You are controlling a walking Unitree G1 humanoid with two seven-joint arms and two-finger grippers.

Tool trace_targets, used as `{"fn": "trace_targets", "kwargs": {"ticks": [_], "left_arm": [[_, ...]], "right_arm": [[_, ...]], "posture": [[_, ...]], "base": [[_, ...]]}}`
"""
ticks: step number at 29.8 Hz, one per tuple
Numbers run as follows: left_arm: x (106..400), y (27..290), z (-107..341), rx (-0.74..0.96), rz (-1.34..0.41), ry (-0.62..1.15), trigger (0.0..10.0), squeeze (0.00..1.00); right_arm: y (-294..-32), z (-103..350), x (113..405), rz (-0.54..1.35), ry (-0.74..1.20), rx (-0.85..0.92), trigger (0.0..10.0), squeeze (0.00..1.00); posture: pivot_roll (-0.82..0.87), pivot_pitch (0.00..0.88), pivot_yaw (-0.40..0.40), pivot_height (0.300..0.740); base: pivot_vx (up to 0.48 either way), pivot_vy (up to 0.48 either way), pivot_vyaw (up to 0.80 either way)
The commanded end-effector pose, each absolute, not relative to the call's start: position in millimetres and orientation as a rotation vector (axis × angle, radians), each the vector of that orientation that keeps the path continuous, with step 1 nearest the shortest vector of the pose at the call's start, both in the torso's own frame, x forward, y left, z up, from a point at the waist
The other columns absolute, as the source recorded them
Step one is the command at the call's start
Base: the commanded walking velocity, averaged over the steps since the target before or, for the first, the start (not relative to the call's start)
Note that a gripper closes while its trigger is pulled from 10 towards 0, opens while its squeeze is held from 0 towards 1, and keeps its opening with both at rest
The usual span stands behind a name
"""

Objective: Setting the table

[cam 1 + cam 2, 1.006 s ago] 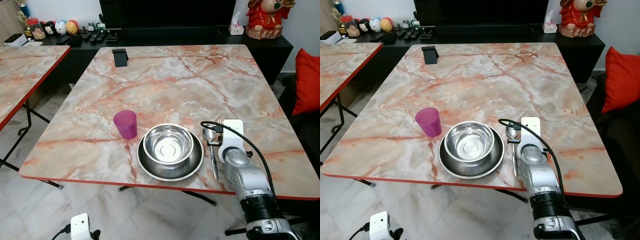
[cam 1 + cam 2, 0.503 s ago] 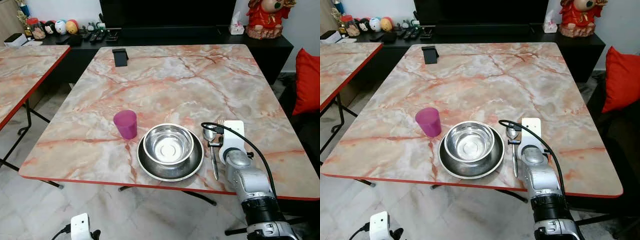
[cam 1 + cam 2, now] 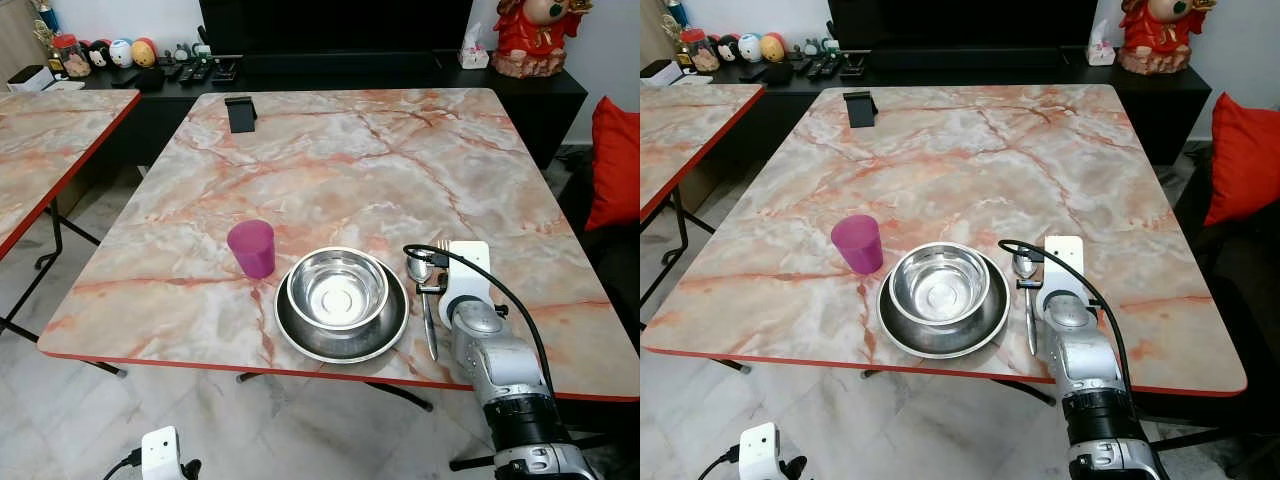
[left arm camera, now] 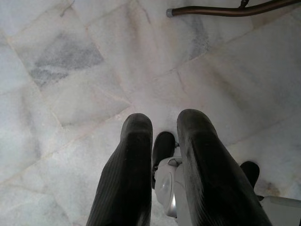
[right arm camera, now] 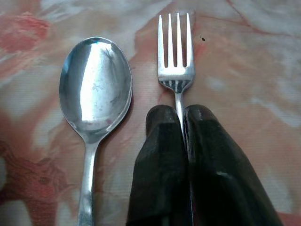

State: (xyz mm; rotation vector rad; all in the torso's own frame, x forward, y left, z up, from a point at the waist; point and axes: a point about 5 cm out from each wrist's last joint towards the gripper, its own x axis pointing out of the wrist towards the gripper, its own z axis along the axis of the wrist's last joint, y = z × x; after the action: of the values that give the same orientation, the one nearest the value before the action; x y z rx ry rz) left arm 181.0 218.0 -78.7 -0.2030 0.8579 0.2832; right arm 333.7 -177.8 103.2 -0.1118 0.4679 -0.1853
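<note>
Beside the plate (image 3: 341,332), on the marble bench (image 3: 330,170), the right hand (image 5: 182,117) has its two black fingers (image 5: 160,160) pressed together on the handle of a fork (image 5: 175,56), pinching it just below the tines. The fork lies flat on the bench, tines pointing away from the robot, with a spoon (image 5: 94,94) just beside it on the side nearer the plate, apart from it and roughly parallel.

Across the last second almost nothing has changed: the silver arm has stayed where it was, and the cup (image 3: 251,247), the bowl (image 3: 336,287) sitting in the plate, and the spoon have kept their places. That stillness suggests the fork has reached its spot and the hand is settled at the point of letting go rather than carrying. What seems left is to spread the fingers and draw back without dragging the fork against the spoon.

Down by the floor (image 4: 94,70), the left hand (image 4: 163,125) hangs idle over pale tiles, its fingers a little spread and holding nothing.

The place setting looks close to complete: cup at the left of the plate, bowl stacked in it, cutlery at the right.
</note>
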Motion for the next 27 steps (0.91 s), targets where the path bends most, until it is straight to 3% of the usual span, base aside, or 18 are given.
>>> {"fn": "trace_targets", "kwargs": {"ticks": [1, 27], "left_arm": [[176.4, 220.5, -80.7, -0.197, 0.290, 0.878, 10.0, 0.00], [176.6, 220.6, -80.7, -0.199, 0.289, 0.879, 10.0, 0.00]], "right_arm": [[-178.9, 99.9, 332.3, -0.188, 0.494, -0.109, 10.0, 0.00], [-178.9, 104.4, 335.3, -0.163, 0.470, -0.118, 10.0, 0.00]], "posture": [[0.00, 0.054, 0.055, 0.740], [0.00, 0.055, 0.056, 0.740]], "base": [[0.000, 0.000, 0.00], [0.000, 0.000, 0.00]]}}
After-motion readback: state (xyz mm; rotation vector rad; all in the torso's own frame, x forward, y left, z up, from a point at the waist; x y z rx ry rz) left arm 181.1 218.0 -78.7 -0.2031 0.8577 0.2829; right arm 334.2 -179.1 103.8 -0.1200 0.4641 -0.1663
